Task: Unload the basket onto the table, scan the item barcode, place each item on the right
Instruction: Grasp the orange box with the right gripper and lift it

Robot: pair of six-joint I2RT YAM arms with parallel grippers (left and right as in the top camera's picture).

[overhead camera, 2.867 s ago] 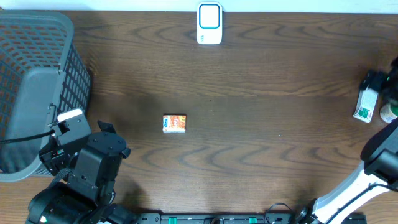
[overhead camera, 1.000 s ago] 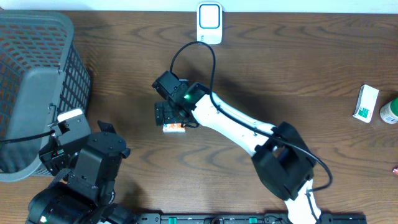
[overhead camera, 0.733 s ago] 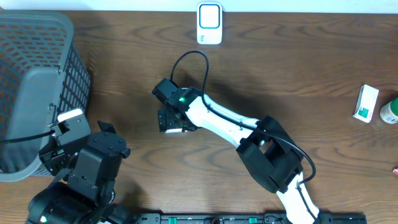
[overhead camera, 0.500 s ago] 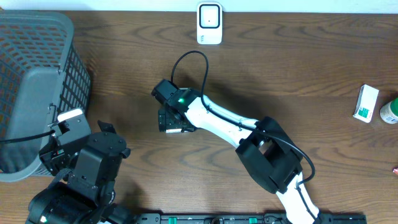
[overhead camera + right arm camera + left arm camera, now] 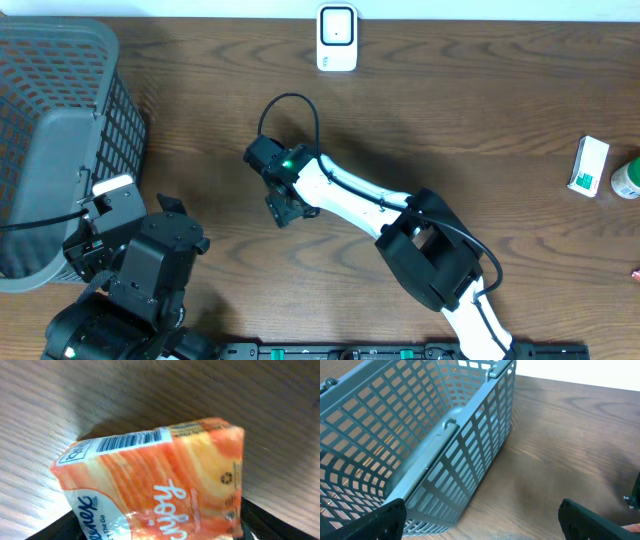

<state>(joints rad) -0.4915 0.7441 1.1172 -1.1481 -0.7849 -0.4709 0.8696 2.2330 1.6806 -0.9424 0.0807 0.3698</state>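
Observation:
The item is an orange Kleenex tissue pack (image 5: 160, 480), with a barcode strip (image 5: 132, 440) along its upper edge. It fills the right wrist view, tilted between my right gripper's black fingers (image 5: 262, 520), which press on its sides. In the overhead view my right gripper (image 5: 285, 208) sits at the table's middle left and hides the pack. The white scanner (image 5: 337, 38) stands at the far edge, well apart from it. My left gripper (image 5: 480, 530) stays open over bare table beside the basket, with nothing between its fingers.
A grey mesh basket (image 5: 60, 130) fills the far left, close to my left arm (image 5: 140, 265). It also fills much of the left wrist view as a basket wall (image 5: 420, 435). A white box (image 5: 588, 166) and a green bottle (image 5: 626, 180) lie at the right edge.
My right arm reached in from the right to the pack, came down over it and its jaws closed in. In the last half second the gripper turned and shifted slightly towards me. The left arm has not moved.

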